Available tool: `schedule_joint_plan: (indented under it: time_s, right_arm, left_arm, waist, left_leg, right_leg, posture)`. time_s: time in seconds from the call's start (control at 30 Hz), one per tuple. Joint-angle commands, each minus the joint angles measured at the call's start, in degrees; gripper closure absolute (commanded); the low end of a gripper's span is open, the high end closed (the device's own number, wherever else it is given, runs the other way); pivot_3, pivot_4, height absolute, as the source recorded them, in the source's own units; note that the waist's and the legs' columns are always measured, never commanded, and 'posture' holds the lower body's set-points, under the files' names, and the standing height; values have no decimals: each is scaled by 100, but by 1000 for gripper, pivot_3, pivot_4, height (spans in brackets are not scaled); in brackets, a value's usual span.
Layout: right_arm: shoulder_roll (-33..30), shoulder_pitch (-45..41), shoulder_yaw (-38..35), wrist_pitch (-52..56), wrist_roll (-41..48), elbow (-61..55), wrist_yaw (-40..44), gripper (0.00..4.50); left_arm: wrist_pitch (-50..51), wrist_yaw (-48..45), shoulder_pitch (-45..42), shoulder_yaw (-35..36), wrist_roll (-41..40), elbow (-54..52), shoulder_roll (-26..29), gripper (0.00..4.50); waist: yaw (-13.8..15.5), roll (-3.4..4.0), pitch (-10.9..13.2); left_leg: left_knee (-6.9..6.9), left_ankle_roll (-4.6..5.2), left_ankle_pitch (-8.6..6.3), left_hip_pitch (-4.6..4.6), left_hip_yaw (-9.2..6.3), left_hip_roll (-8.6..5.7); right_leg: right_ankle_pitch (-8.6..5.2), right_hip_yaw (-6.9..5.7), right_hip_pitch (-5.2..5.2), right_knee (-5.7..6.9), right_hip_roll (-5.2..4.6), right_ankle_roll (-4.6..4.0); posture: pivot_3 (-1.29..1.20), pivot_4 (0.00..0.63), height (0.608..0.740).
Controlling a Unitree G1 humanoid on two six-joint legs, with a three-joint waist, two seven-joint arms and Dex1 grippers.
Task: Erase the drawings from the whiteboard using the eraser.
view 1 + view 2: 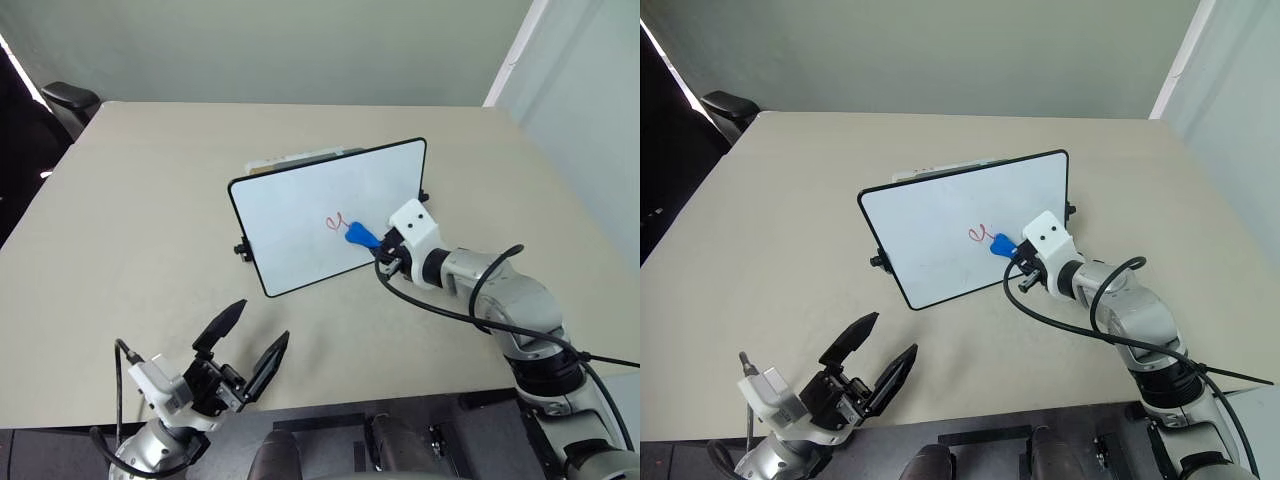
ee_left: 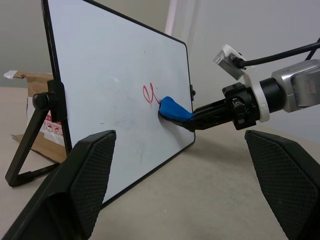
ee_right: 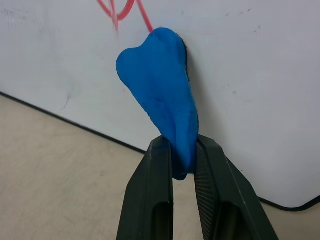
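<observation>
Beige bench (image 1: 120, 220) carries the propped whiteboard (image 1: 300, 210) mid-surface. Right hand (image 3: 183, 172) pinches the eraser (image 1: 360, 236) tight, its tip against the board just right of the drawings (image 1: 335, 221). Left hand (image 1: 243, 350) idles agape, empty, near. Wiping seems underway; next, sweep leftward across the scribble.

My right gripper (image 1: 380, 247) is crowding the whiteboard (image 1: 300, 215) face at centre frame, pressing the eraser (image 1: 360, 236) against it beside the drawings (image 1: 335, 221). A cardboard box (image 2: 37, 117) is blocking the space behind. My left gripper (image 1: 243, 352) is idling at lower left, with bare surface (image 1: 130, 230) lying between it and the board.
</observation>
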Motion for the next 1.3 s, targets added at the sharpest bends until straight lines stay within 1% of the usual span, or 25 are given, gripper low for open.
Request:
schedule_joint_plan:
  time_s: [0.03,0.27,0.4,0.53,0.77,0.9,1.1,1.3]
  right_arm:
    - [17,-310,-99,-132,12,-74,99,4190]
    - [167,-879,8,-322,-36,44,197,4190]
    - [213,-1015,41,-398,-53,111,230,4190]
    - [160,-913,132,-448,-99,168,255,4190]
    - [-100,-343,393,-582,-308,529,322,4190]
    - [-92,-130,397,-668,-365,623,303,4190]
    - [58,-434,163,-765,-330,591,277,4190]
    - [155,-694,214,-918,-381,522,304,4190]
  left_arm:
    - [-38,-30,-5,-12,4,-155,-4,0]
    - [-24,-22,-32,6,-8,-135,-2,0]
    - [-11,-13,-47,6,-11,-136,-4,0]
    - [-5,-13,-45,19,-27,-137,-1,0]
    - [3,-7,-63,21,-35,-132,-6,0]
    - [13,-1,-70,44,-53,-131,-2,0]
    - [28,-6,-106,89,-82,-103,7,0]
    - [35,-1,-109,113,-88,-106,4,0]
  waist:
    - [-7,0,0]
    - [-20,1,0]
    - [-21,1,0]
    - [-21,1,0]
    - [-7,-1,-1]
    - [-10,-1,-1]
    - [-23,0,0]
    - [-27,1,0]
  left_leg:
    - [-1,0,0,0,-1,0]
    - [-4,0,0,0,-1,0]
    - [-4,0,0,0,-2,0]
    - [-4,-3,1,-2,-2,0]
    - [1,-6,3,1,-2,0]
    - [1,-6,4,3,-1,0]
    - [1,-6,4,3,-1,0]
    - [-3,-6,4,0,-2,0]
  right_leg:
    - [0,0,-1,0,0,0]
    - [1,0,-6,2,1,0]
    - [1,0,-7,2,1,-1]
    - [1,0,-7,2,0,-1]
    - [2,0,1,2,-2,-2]
    - [4,0,2,3,-2,-5]
    - [6,0,0,4,0,-6]
    - [7,0,-6,4,1,-8]
  posture:
    - [0,150,740]
    - [0,150,740]
    - [0,150,740]
    - [0,150,740]
    - [0,150,740]
    - [0,150,740]
    - [0,150,740]
    - [0,150,740]
